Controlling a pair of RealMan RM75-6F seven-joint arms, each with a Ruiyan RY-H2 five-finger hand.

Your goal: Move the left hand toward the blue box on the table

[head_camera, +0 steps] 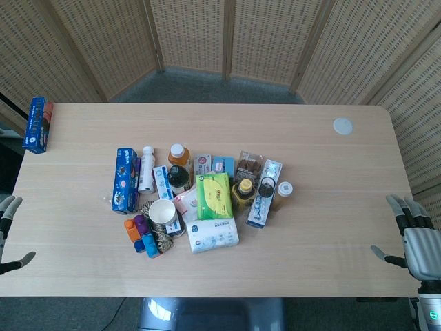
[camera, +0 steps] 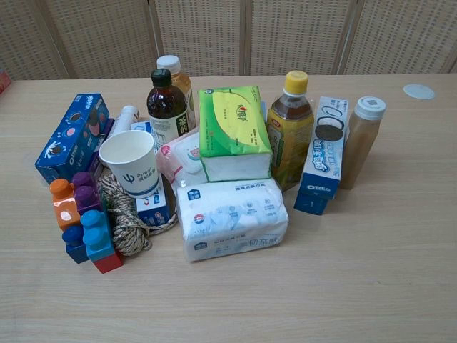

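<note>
A blue Oreo box (head_camera: 125, 179) lies at the left end of the cluster in the middle of the table; in the chest view this box (camera: 73, 137) sits at the left, behind the toy blocks. A second blue box (head_camera: 38, 124) lies apart at the table's far left corner. My left hand (head_camera: 8, 234) shows only partly at the left edge of the head view, off the table's side, fingers apart and holding nothing, well away from both boxes. My right hand (head_camera: 413, 234) hovers at the table's right edge, fingers spread and empty. The chest view shows neither hand.
The cluster holds a paper cup (head_camera: 162, 211), a coil of rope (camera: 128, 218), coloured toy blocks (head_camera: 141, 234), bottles (head_camera: 179, 165), a green tissue pack (head_camera: 214, 196), a white tissue pack (camera: 232, 216) and a white-blue Oreo box (head_camera: 264, 193). A small white disc (head_camera: 342, 125) lies at the far right.
</note>
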